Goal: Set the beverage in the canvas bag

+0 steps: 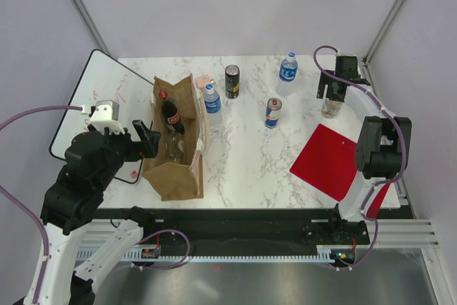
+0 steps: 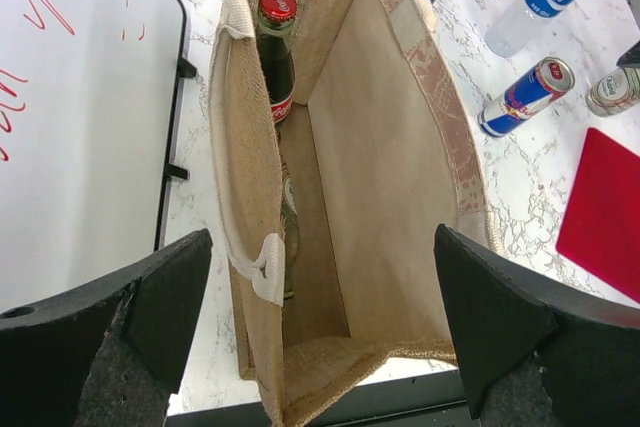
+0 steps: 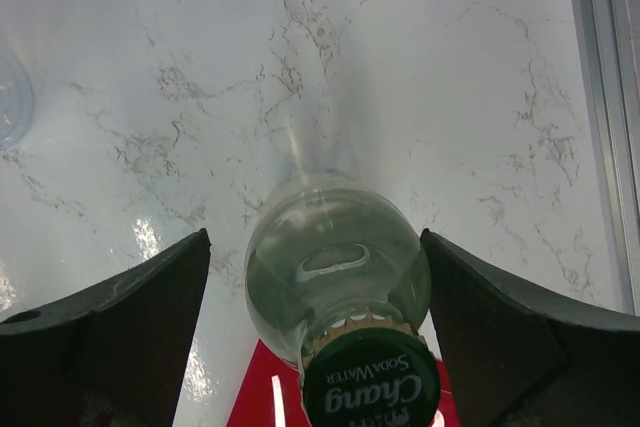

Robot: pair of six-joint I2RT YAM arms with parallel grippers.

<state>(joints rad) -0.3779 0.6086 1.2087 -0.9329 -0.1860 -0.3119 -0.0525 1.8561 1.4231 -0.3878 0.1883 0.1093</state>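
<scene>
The tan canvas bag [image 1: 175, 169] stands upright at the table's left, its mouth open [image 2: 390, 177]. Inside it a cola bottle [image 1: 171, 113] with a red cap [image 2: 276, 47] leans on the far-left wall, with a second bottle [image 2: 289, 217] lower down. My left gripper [image 1: 146, 138] is open just left of the bag, and its fingers frame the bag's near end [image 2: 322, 237]. At the back right, my right gripper [image 1: 330, 98] stands open around a clear glass soda-water bottle [image 3: 335, 267], one finger on each side [image 3: 315, 237], with a small gap at the left.
A whiteboard [image 1: 86, 98] lies left of the bag. A black can [image 1: 232, 81], a blue-and-silver can [image 1: 272, 113] and two plastic water bottles [image 1: 212, 99] [image 1: 288, 68] stand mid-table. A red mat [image 1: 332, 161] lies at the near right, by the table edge.
</scene>
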